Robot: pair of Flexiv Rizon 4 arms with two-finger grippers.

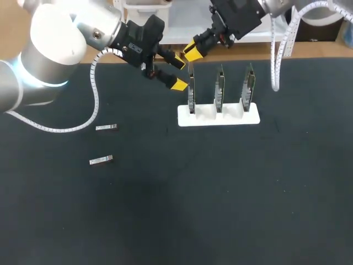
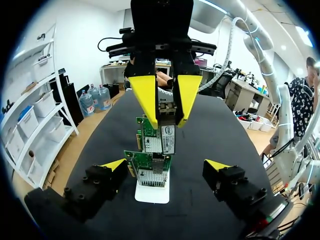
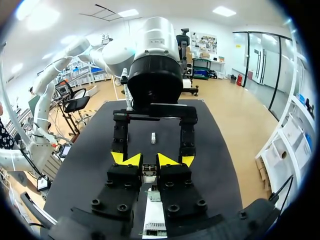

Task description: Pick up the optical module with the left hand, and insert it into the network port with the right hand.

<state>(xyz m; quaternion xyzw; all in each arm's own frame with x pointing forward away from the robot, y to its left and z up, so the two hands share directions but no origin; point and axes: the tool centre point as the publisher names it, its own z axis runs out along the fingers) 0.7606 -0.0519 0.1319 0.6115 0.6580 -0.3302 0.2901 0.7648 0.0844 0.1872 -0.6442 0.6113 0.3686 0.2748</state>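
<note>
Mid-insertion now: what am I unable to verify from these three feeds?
- Head view: the right end effector sits over the top of the leftmost card, hiding the network port.
- Right wrist view: its own fingers cover most of the optical module; insertion depth unreadable.
- Head view: the two spare modules are too small to tell orientation.

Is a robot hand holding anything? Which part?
The right gripper, jaws shut, pinches the optical module by its two sides. The left gripper holds nothing.

Optical module (image 2: pixel 166 107) mostly hidden inside right claw (image 2: pixel 168 121), loose modules (image 1: pixel 106 127) too small
</note>
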